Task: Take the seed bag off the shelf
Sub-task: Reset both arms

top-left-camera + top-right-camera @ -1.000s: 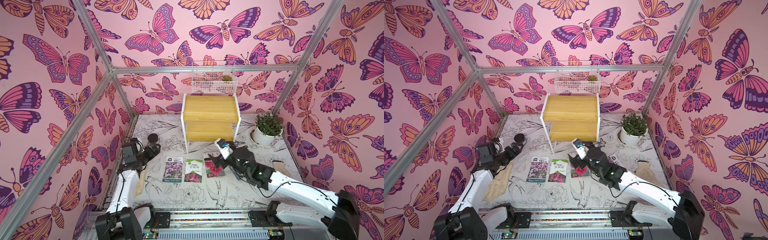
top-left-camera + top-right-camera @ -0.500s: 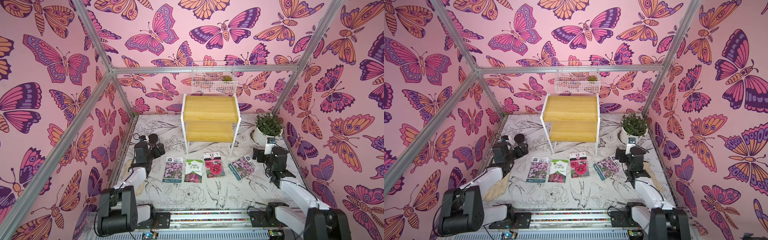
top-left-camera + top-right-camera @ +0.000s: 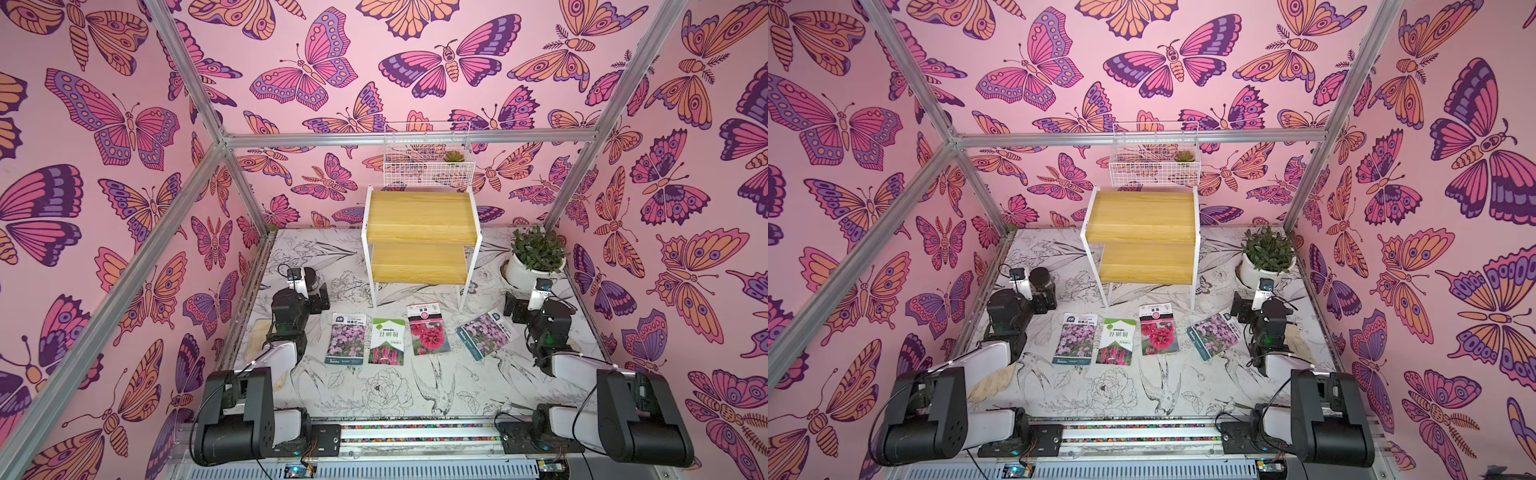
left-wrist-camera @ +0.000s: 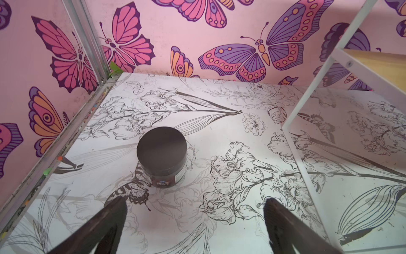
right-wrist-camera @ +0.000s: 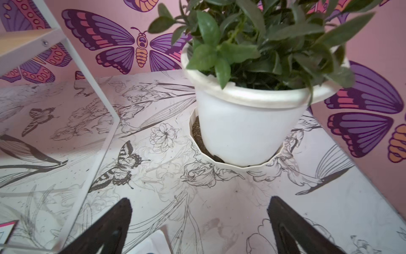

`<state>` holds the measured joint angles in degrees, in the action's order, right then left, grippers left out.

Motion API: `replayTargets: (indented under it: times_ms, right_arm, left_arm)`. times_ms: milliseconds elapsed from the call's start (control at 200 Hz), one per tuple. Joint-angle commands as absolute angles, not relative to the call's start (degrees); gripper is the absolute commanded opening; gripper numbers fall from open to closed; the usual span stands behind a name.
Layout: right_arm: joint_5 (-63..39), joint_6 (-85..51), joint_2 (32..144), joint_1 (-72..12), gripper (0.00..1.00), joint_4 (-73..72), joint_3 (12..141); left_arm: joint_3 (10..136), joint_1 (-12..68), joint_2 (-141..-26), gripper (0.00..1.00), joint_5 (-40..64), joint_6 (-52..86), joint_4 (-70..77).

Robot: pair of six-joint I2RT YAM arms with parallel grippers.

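Observation:
The shelf [image 3: 419, 224] [image 3: 1142, 224] stands at the back of the table, and both of its yellow boards are bare. Several seed bags lie flat in a row in front of it: purple flowers [image 3: 347, 338], green [image 3: 387, 341], red flowers [image 3: 428, 334], and a tilted purple one [image 3: 486, 336]. My left gripper [image 3: 318, 298] [image 4: 195, 202] is open and empty at the table's left, facing a dark jar [image 4: 162, 154]. Open and empty too, my right gripper [image 3: 515, 309] [image 5: 201, 201] hovers at the right in front of the plant pot [image 5: 248, 127], beside the tilted bag.
A white wire basket [image 3: 428, 160] with a small succulent hangs on the back wall above the shelf. The shelf's white legs [image 4: 307, 94] [image 5: 94, 99] stand close to both grippers. A beige glove [image 3: 257, 345] lies under the left arm. Metal frame posts line the walls.
My right arm has drawn back from the middle of the table to the right side, uncovering the tilted purple bag. The left arm shifted slightly toward the jar. Both grippers stayed open.

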<state>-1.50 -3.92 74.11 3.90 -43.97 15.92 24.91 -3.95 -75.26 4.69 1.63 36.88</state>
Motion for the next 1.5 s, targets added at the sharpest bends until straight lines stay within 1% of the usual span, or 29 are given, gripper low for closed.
replayTargets:
  times_ms: [0,50,110,170,280,350,396,416,436,521,596,651,716,786,866,901,1021,1087,1147,1217,1262,1307,1497]
  right_arm:
    - [-4.8,-5.1,80.0,4.2,0.99,-46.4,20.4]
    - [-6.7,-4.4,83.4,4.2,0.99,-47.0,21.6]
    - [-6.5,-3.8,86.3,3.8,0.99,-46.3,23.5]
    - [-2.4,-3.1,86.1,2.1,0.99,-45.1,23.8]
    - [-1.9,-3.3,86.4,2.1,0.99,-46.7,23.0]
    - [-1.9,-3.3,86.5,2.1,0.99,-46.8,23.0]
    - [-1.9,-3.3,86.4,2.0,0.99,-46.9,23.1]
    - [-1.9,-3.3,86.5,2.1,0.99,-46.7,23.1]
    - [-1.9,-3.3,86.5,2.1,0.99,-46.7,23.0]
    - [-1.9,-3.3,86.5,2.1,0.99,-46.7,23.1]
    - [-1.8,-3.3,86.5,2.0,0.99,-46.7,23.1]
    - [-1.7,-3.2,86.5,2.0,0.99,-46.7,23.2]
    - [-1.7,-3.3,86.6,1.9,0.99,-46.7,23.2]
    - [-1.7,-3.2,86.5,1.9,0.99,-46.7,23.1]
    - [-1.7,-3.2,86.5,1.9,0.99,-46.8,23.0]
    - [-1.7,-3.2,86.5,1.9,0.99,-46.8,23.0]
    - [-2.1,-3.0,86.3,1.9,0.99,-47.3,22.7]
    - [-3.1,-2.5,86.1,1.8,0.99,-49.8,21.3]
    - [-3.3,-2.4,85.9,1.8,0.99,-51.6,20.2]
    - [-2.6,-2.8,86.2,1.8,0.99,-49.0,21.7]
    - [-2.0,-3.0,86.6,1.8,0.99,-45.6,23.7]
    - [-1.4,-3.4,86.5,1.8,0.99,-47.4,22.8]
    - [-1.3,-3.2,86.5,1.8,0.99,-46.5,23.1]
  left_arm:
    - [24.6,-4.2,-74.1,1.0,8.0,-0.6,38.7]
    - [24.7,-4.2,-73.8,1.0,9.6,-0.6,37.3]
    - [24.3,-4.2,-73.7,1.0,10.8,-0.7,37.4]
    - [23.2,-4.2,-73.6,1.0,9.8,-0.3,38.2]
    - [19.4,-4.2,-70.2,1.0,10.6,-0.2,44.7]
    - [19.4,-4.3,-69.6,1.0,9.4,0.1,40.7]
    - [19.4,-4.2,-73.4,1.0,9.0,-1.2,40.6]
    - [17.0,-4.1,-76.3,1.0,8.1,-0.9,46.2]
    - [16.8,-4.2,-77.1,1.0,7.9,0.2,47.7]
    - [19.8,-4.7,-81.5,1.0,7.9,1.5,47.0]
    - [21.4,-4.3,-89.3,1.0,8.7,0.7,52.9]
    - [22.2,-3.6,-86.9,1.0,7.8,0.0,46.8]
    - [20.8,-3.4,-89.1,1.0,8.1,-0.3,53.5]
    - [21.2,-2.7,-87.1,1.0,8.0,-1.4,49.1]
    - [19.4,-1.7,-88.4,1.0,6.9,-2.0,56.7]
    - [17.3,-1.6,-87.6,1.0,7.0,-2.1,55.9]
    - [18.2,-1.5,-88.3,1.0,5.3,-1.7,54.9]
    - [18.3,-1.5,-87.4,1.0,5.1,-1.5,52.3]
    - [18.3,-1.4,-87.9,1.0,5.0,-1.5,53.3]
    - [18.3,-1.5,-88.1,1.0,4.7,-1.4,53.4]
    - [21.2,-1.4,-88.0,1.0,3.8,-1.0,50.9]
    - [21.6,-1.5,-88.1,1.0,2.9,-0.6,50.3]
    - [21.4,-1.5,-88.2,1.0,2.8,-0.7,50.7]
